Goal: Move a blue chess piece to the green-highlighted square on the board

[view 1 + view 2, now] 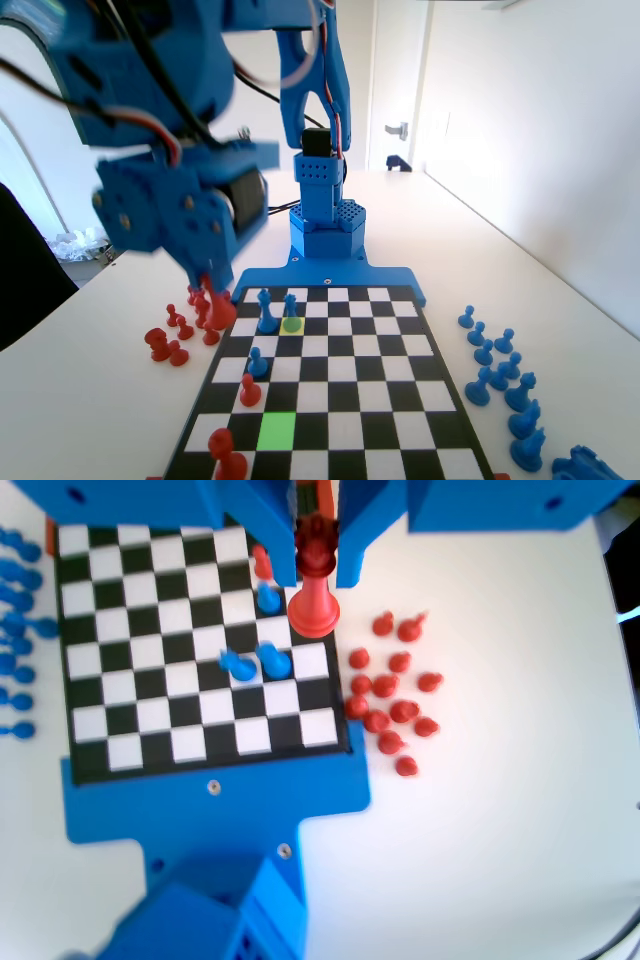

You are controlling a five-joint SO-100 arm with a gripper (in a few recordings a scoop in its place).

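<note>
My gripper (210, 285) hangs over the left rim of the board (330, 400) in the fixed view, shut on a red chess piece (219, 307). In the wrist view the gripper (315, 552) holds that tall red piece (314, 600) upright by its head, above the board's (150, 695) right edge. A small blue chess piece (290, 306) stands on the yellow square (292, 324) in the far rows, beside a taller blue piece (266, 312). The wrist view has them as the small blue piece (237, 665) and the taller one (274, 662). The green-highlighted square (277, 430) lies bare near the front.
Another blue pawn (257, 362) and red pieces (250, 392) (226, 452) stand on the board's left columns. Loose red pieces (168, 346) (393, 692) lie off the board beside the gripper. Spare blue pieces (500, 370) (14, 630) line the other side.
</note>
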